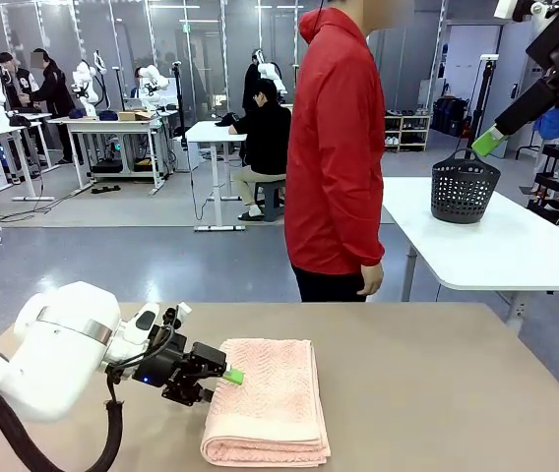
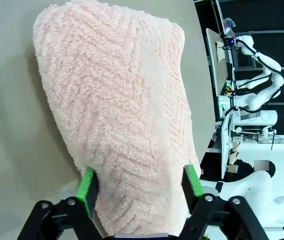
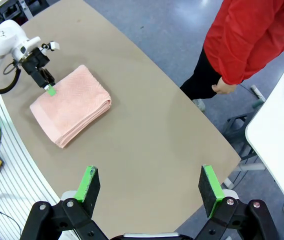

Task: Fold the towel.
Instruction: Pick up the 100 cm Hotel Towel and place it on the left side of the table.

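Front view: folded salmon-pink terry towel flat on tan table; left gripper spread wide, straddling its edge; right gripper wide, raised, empty

You were working in a robotics lab: behind the person in red, rows of white tables carried other robot arms, people sat at workstations, cables trailed over the grey floor.
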{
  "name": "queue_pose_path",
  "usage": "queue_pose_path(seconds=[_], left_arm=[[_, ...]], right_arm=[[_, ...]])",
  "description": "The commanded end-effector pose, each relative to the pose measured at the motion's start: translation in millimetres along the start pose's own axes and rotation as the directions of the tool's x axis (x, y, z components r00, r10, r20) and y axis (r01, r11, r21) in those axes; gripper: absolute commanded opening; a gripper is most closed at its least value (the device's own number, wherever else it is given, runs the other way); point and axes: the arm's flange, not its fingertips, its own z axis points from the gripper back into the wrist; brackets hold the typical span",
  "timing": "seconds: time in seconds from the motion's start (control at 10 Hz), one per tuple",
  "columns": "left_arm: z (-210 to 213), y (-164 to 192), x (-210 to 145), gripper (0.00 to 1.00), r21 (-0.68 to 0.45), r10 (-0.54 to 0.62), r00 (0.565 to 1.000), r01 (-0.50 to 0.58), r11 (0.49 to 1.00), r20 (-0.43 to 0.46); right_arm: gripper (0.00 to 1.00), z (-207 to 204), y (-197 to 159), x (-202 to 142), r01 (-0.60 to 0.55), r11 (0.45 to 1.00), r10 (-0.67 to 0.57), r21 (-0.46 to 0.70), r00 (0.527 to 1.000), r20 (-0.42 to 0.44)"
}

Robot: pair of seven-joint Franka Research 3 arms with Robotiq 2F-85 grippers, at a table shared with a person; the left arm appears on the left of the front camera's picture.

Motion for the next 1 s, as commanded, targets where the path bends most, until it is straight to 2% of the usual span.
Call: queue_pose_path(seconds=[0.0, 0.1, 0.3, 0.4, 0.5, 0.9], left_arm=[[-9.0, 0.9, 8.3, 0.13, -0.025, 0.037, 0.999, -0.037, 0.999, -0.028], [-10.2, 2.2, 8.7, 0.00, -0.051, 0.056, 0.997, -0.059, 0.997, -0.043], [-8.4, 1.6, 8.6, 0.00, -0.042, 0.048, 0.998, -0.049, 0.998, -0.039], [-5.8, 1.2, 8.8, 0.03, -0.041, 0.047, 0.998, -0.048, 0.998, -0.034], [-3.4, 1.0, 9.0, 0.00, -0.043, 0.045, 0.999, -0.046, 0.998, -0.028], [6.1, 3.9, 9.8, 0.00, -0.058, 0.030, 0.998, -0.032, 0.998, -0.050]], right_arm=[[1.00, 0.0, 0.1, -1.6, -0.003, 1.000, 0.003, 0.003, 1.000, -0.005], [1.00, 0.0, 0.1, -1.6, -0.003, 1.000, 0.003, 0.003, 1.000, -0.005], [1.00, 0.0, 0.1, -1.6, -0.003, 1.000, 0.003, 0.003, 1.000, -0.005], [1.00, 0.0, 0.1, -1.6, -0.003, 1.000, 0.003, 0.003, 1.000, -0.005], [1.00, 0.0, 0.1, -1.6, -0.003, 1.000, 0.003, 0.003, 1.000, -0.005], [1.00, 0.0, 0.1, -1.6, -0.003, 1.000, 0.003, 0.003, 1.000, -0.005]])
